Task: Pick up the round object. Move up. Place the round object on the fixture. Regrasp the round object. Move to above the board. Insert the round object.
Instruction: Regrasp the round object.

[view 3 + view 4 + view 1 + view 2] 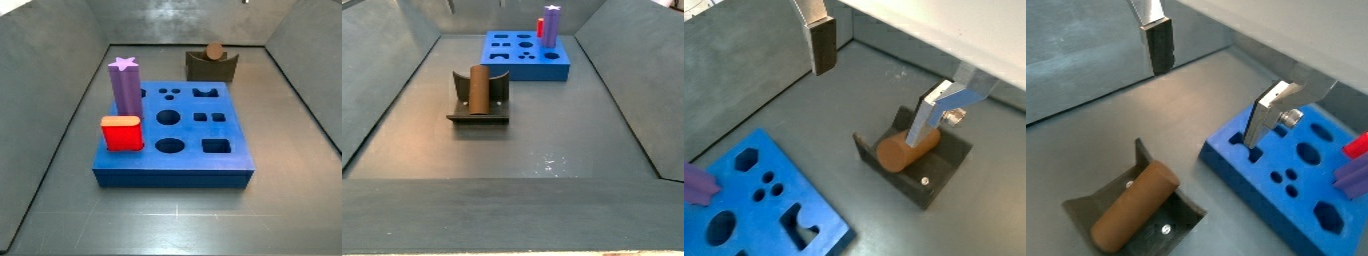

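Observation:
The round object is a brown wooden peg lying in the notch of the dark fixture. Both side views show it there too, the round object resting on the fixture. My gripper hangs above the floor, open, with nothing between its fingers. In a wrist view one fingertip overlaps the peg; whether it touches is unclear. The blue board lies beside the fixture. The gripper is almost out of both side views.
A purple star-topped peg and a red block stand in the board along one edge. Grey walls enclose the floor on all sides, and the fixture sits near one end wall.

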You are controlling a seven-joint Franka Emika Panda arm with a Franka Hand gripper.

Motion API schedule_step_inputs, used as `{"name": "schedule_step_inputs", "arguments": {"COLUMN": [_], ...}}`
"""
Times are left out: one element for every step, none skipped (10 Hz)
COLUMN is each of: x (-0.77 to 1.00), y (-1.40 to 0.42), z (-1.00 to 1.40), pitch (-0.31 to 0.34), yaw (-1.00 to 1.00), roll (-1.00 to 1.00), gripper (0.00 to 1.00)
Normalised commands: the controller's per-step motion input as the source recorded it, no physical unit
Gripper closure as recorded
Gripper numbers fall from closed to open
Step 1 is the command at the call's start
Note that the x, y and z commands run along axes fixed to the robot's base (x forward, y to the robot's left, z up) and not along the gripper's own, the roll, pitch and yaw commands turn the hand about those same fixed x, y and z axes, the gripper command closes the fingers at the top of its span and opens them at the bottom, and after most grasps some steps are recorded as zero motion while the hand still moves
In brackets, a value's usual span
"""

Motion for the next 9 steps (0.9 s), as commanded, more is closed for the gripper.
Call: {"name": "schedule_step_inputs", "arguments": {"x": [-0.02, -0.02, -0.02, -0.01, -0.01, -0.01, -0.01, -0.02, -0.02], "y": [-0.03, -0.02, -0.02, -0.02, -0.02, -0.02, -0.02, -0.02, -0.02], "z": [0.01, 0.01, 0.01, 0.01, 0.01, 0.01, 0.01, 0.0, 0.01], "pitch": [-0.028, -0.031, -0.036, -0.04, -0.044, -0.047, -0.048, -0.048, -0.047], "yaw": [0.03, 0.03, 0.03, 0.03, 0.03, 0.03, 0.03, 0.03, 0.03], "roll": [1.0, 1.0, 1.0, 1.0, 1.0, 1.0, 1.0, 1.0, 1.0], "gripper": [0.0, 0.0, 0.0, 0.0, 0.0, 0.0, 0.0, 0.0, 0.0]}}
